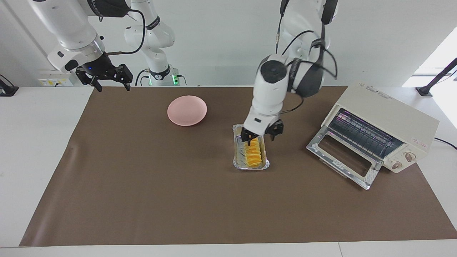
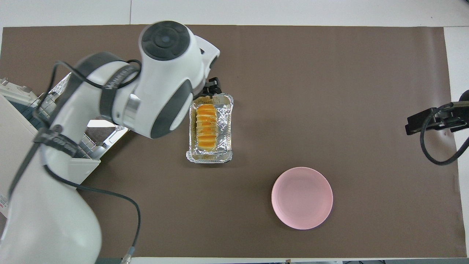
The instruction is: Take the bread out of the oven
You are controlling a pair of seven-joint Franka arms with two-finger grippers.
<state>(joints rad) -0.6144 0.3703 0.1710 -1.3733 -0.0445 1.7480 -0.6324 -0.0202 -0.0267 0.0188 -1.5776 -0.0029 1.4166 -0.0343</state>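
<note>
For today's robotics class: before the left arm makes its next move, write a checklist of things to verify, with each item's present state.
1. bread out of the oven: ok, lies in the foil tray on the mat.
2. left gripper let go: ok, open, raised over the tray's end farther from the robots.
3. Oven door down: ok.
4. Oven rack bare: ok.
5. right gripper out of the way: ok, open, waits at the mat's side edge.
</note>
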